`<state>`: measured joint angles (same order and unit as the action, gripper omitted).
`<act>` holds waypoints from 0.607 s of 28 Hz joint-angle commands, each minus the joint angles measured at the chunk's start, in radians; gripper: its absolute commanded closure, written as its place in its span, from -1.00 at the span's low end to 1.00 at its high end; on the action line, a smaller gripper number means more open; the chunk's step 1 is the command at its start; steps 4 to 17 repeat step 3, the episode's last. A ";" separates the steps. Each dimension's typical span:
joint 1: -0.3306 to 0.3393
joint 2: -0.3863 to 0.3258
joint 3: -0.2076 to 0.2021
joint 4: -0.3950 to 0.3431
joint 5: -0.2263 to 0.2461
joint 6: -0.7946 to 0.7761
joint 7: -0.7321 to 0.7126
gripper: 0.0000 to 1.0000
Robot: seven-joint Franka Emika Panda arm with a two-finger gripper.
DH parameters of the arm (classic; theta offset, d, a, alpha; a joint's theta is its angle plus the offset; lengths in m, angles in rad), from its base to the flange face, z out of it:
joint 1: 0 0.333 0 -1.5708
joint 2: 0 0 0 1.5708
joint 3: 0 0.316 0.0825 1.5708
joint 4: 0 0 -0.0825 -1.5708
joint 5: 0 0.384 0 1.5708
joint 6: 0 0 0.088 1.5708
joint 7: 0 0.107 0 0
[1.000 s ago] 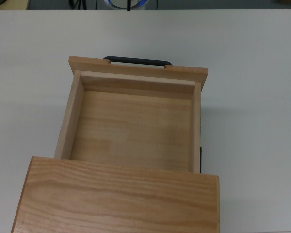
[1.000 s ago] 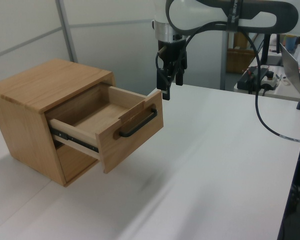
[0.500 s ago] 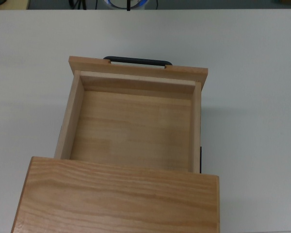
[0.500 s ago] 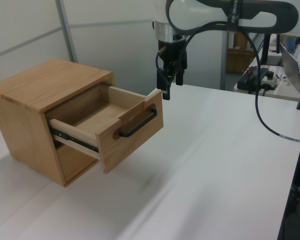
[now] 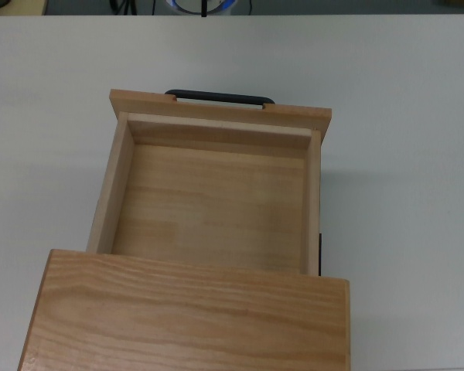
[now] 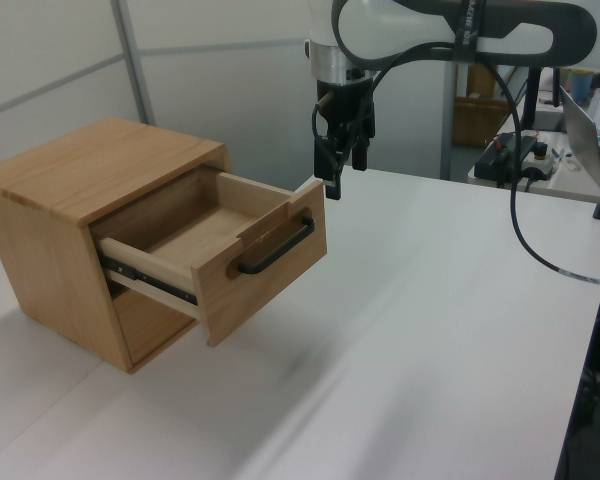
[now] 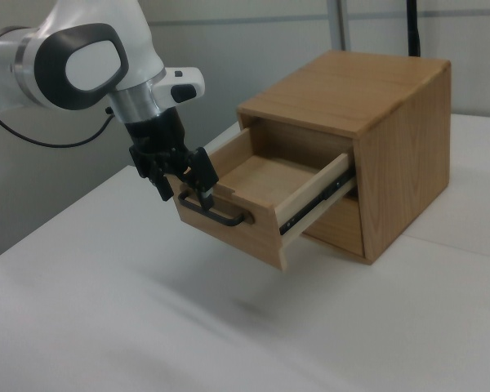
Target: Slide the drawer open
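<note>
The drawer (image 5: 213, 201) stands pulled well out of the wood-grained cabinet (image 5: 185, 317), and its tray holds nothing. In the top view its thin black bar handle (image 5: 220, 97) shows beyond the front panel (image 5: 220, 113); the gripper is out of sight there. In the left view the drawer (image 6: 265, 255) juts toward the left view's right on black rails. My gripper (image 6: 342, 172) hangs out in front of the drawer, clear of the front panel. In the right view the gripper (image 7: 186, 186) is open in front of the handle (image 7: 216, 214), with nothing between its fingers.
The cabinet (image 7: 367, 122) sits on a white table (image 6: 430, 330). A black cable (image 6: 520, 220) loops down from the arm. At the left view's far right are a laptop (image 6: 592, 120) and a power strip (image 6: 520, 150).
</note>
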<state>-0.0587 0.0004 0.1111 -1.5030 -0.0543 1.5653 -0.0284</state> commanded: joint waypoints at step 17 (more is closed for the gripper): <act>0.014 0.006 -0.025 0.020 0.016 -0.036 0.001 -1.00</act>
